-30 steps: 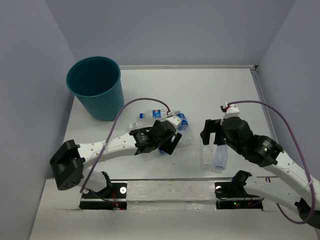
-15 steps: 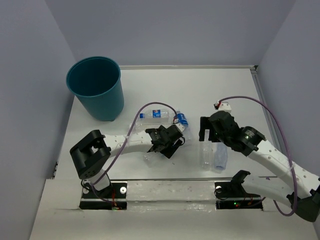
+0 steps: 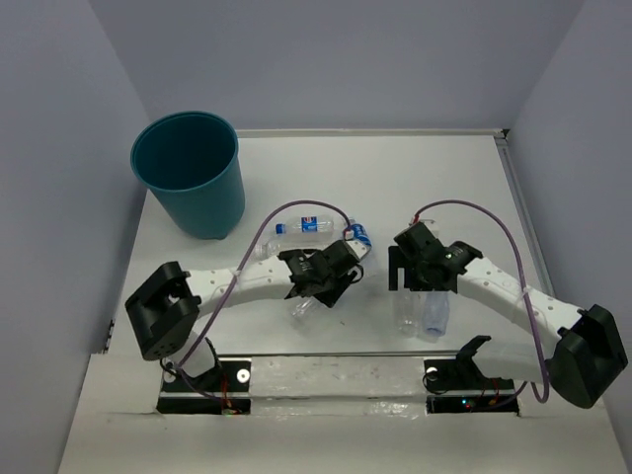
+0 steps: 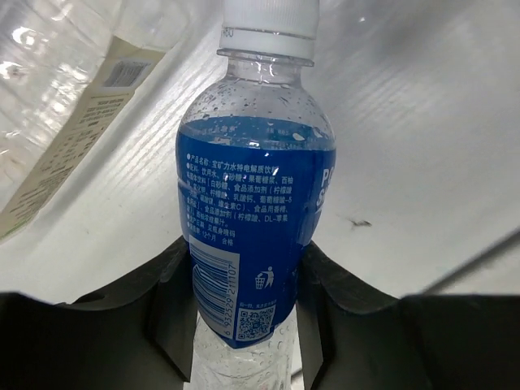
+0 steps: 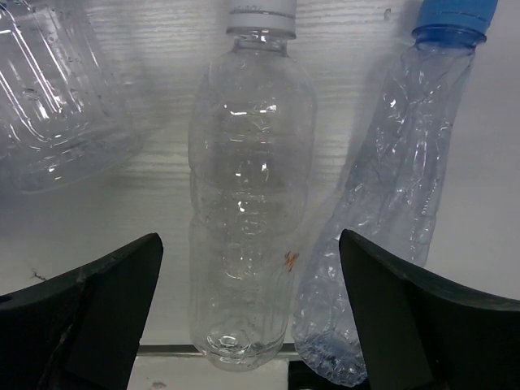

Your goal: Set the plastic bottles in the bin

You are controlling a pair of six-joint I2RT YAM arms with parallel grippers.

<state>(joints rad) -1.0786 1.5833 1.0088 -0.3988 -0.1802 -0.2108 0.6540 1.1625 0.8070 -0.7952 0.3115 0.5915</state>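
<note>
My left gripper [image 4: 244, 268] is shut on a clear plastic bottle with a blue label [image 4: 248, 203] and a white cap, gripping its lower body on both sides; in the top view this gripper [image 3: 331, 272] sits at the table's middle. My right gripper [image 5: 249, 240] stands open over an unlabelled clear bottle [image 5: 244, 203], with a crumpled blue-capped bottle [image 5: 390, 203] beside it; both lie near the front edge [image 3: 407, 308]. The teal bin [image 3: 188, 173] stands at the far left, well apart from both grippers.
Another small blue-labelled bottle [image 3: 301, 227] lies behind the left gripper. A larger bottle with a cream label [image 4: 73, 138] lies just left of the held one. A ribbed clear bottle [image 5: 57, 106] lies left of the right gripper. A metal rail [image 3: 336, 370] runs along the near edge.
The left gripper has closed on the blue-labelled bottle. The right arm has lowered over the two bottles near the front edge.
</note>
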